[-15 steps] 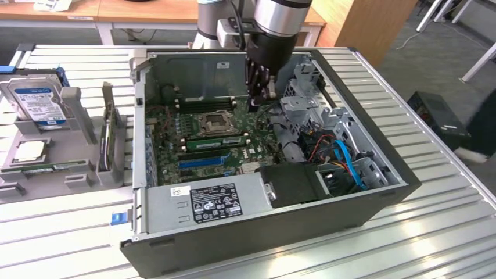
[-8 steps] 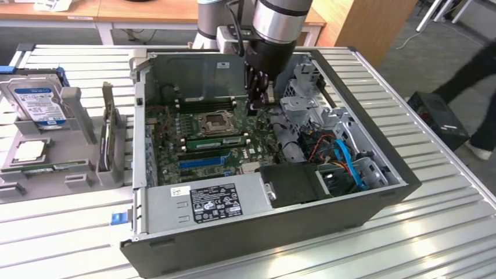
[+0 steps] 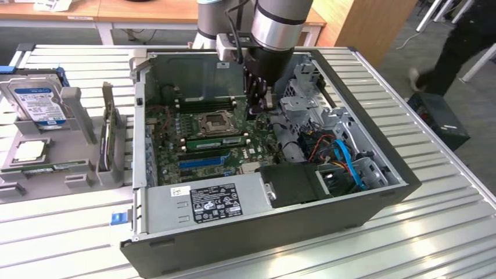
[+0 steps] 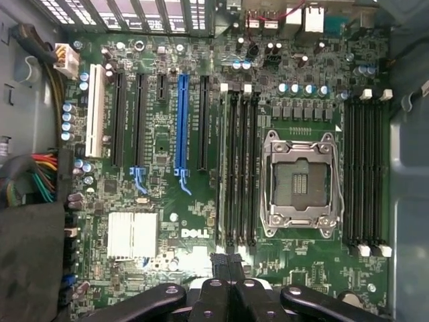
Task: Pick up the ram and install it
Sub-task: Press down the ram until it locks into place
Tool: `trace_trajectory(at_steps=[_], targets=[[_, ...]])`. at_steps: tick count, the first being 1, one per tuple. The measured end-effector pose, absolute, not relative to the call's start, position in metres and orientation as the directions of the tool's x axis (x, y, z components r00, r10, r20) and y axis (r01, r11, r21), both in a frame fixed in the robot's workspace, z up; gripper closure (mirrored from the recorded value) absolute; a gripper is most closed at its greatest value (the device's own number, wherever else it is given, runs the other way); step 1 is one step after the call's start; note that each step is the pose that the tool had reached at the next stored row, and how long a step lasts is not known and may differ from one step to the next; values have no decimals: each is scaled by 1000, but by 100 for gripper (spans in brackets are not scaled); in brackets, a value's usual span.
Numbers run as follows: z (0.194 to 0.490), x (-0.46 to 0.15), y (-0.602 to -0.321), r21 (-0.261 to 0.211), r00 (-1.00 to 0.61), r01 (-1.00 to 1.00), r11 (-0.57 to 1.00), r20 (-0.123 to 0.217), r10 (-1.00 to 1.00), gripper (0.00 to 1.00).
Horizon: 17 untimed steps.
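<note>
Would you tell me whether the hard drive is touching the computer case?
Apart: the exterior view shows a wide gap between hard drive and computer case.

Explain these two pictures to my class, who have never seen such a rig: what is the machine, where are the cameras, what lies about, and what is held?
The silver tube is a robot arm. Its gripper reaches down into an open computer case on a slatted metal table. One camera stands off the arm. The other sits on the wrist and looks straight down at the green motherboard with its empty processor socket. Towards the exterior view's left, a grey holder carries a hard drive and a thin green stick, probably the ram. Whether the gripper holds anything cannot be told.
</note>
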<state>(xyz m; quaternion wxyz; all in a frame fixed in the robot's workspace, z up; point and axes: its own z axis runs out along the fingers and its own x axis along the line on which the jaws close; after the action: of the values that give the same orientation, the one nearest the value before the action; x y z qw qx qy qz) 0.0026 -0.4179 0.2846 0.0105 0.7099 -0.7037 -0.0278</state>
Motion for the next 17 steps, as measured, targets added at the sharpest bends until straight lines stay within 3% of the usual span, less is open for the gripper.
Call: trace_trajectory(at_steps=[17], targets=[[256,3,-418,53,8,-999,-9,-25,-1000,90]])
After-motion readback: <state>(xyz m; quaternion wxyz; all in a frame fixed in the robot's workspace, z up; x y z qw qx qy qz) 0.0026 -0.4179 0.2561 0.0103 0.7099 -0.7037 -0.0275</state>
